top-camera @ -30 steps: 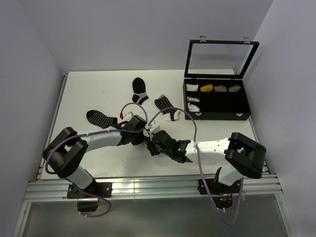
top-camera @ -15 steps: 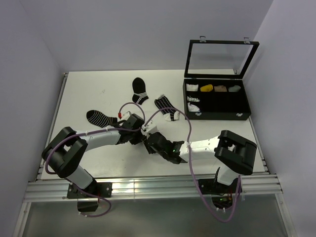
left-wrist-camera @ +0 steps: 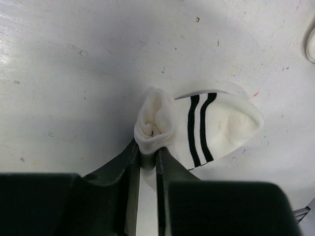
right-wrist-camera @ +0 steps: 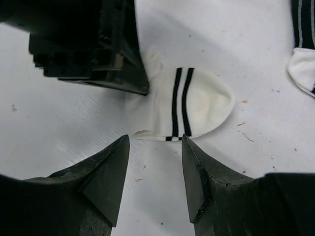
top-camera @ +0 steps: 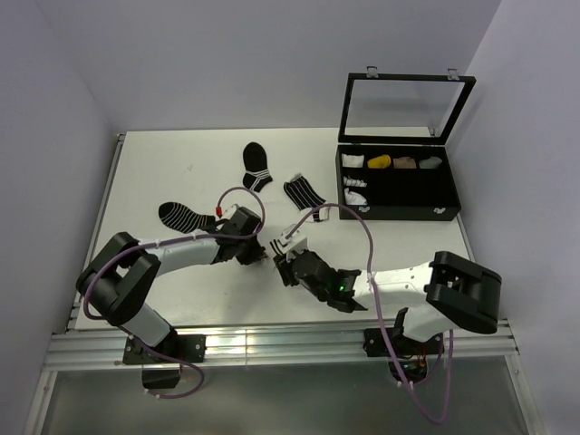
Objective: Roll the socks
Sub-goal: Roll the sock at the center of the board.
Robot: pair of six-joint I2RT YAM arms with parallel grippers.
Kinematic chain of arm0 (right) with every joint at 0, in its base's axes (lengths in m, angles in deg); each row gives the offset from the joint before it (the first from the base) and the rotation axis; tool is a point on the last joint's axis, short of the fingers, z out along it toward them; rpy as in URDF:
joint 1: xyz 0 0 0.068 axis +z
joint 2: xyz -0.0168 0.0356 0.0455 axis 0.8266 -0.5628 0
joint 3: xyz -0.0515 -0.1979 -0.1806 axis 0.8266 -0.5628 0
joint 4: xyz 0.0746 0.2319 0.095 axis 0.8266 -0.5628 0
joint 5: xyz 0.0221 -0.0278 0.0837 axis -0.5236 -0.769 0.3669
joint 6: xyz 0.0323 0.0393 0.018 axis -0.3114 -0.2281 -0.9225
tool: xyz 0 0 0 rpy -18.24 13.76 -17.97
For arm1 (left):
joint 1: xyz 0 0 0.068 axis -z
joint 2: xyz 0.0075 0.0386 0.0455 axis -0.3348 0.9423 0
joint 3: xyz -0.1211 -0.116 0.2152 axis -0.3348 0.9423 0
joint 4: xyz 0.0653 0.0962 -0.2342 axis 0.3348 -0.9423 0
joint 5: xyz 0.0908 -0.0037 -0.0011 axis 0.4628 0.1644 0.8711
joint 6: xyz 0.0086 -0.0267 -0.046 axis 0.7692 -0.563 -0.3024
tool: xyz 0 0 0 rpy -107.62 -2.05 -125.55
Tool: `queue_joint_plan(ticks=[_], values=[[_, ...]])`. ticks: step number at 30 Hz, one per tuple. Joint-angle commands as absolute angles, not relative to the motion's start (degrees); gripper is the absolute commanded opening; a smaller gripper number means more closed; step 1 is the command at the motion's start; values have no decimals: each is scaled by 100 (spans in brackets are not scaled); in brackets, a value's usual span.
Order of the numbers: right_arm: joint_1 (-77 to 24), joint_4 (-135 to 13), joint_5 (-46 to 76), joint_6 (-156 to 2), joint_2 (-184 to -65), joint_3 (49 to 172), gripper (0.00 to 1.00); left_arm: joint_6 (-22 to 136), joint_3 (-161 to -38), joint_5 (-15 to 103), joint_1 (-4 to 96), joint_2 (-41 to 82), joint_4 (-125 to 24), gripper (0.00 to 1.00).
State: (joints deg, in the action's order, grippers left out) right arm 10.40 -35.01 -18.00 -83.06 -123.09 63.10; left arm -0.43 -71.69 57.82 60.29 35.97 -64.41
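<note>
A white table (top-camera: 163,172) is seen from above, with two robot arms reaching in from its near edge and meeting close together toward the front middle. The left gripper (left-wrist-camera: 148,153) pinches the bunched, partly rolled end of a small white sock (left-wrist-camera: 216,128) that has two black stripes across it. The rest of this sock lies flat on the table, spreading away from the fingers. The right gripper (right-wrist-camera: 155,138) hovers at the edge of the same sock with its two fingers spread apart and nothing between them; whether the tips touch the fabric cannot be told. Near it, farther back and to the right, a black sock with white stripes and a white toe (top-camera: 305,197) lies flat, apart from both grippers. A black sock with thin white stripes (top-camera: 186,216) lies to the left, beside the left arm. A black sock with a few white bands (top-camera: 256,165) lies farther back. At the right rear stands a black compartment box (top-camera: 399,213), its glass lid (top-camera: 408,80) raised, holding small bundles in white, yellow and tan.
</note>
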Motion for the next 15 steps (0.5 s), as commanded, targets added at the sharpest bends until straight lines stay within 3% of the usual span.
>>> queue_joint_plan(ticks=[1, 15], values=[[1245, -3191, -1825, -7923, -12552, 6601, 54, 113, -7182, 5938, 5972, 3954, -7221, 0], [1465, -3216, -1834, -7378, -13457, 7269, 57, 51, -7209, 5815, 5972, 3954, -7301, 0]])
